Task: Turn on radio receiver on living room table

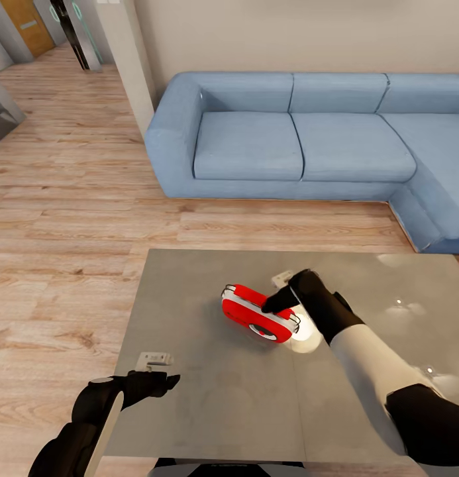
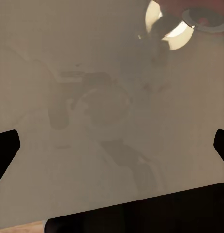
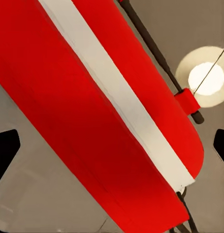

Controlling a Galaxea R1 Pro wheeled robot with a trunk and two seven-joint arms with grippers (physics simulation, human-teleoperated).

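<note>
Radio [image 1: 259, 313] lies on grey bench [image 1: 209, 391], right hand [image 1: 280, 301] spread wide right over it. Left hand [image 1: 164, 380] wide, above bench's near-left corner.

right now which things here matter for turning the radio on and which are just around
Part of the job:
- radio receiver, red, on the table
- table, glossy grey top
- right gripper, over the radio

Just around:
- blue sofa
- wood floor
- left gripper, jaws open above the table's near left part

blue sofa [image 1: 302, 139]: against beige wall [image 1: 289, 33] | wood floor [image 1: 63, 218] | orange door [image 1: 29, 26]: far corner
</note>
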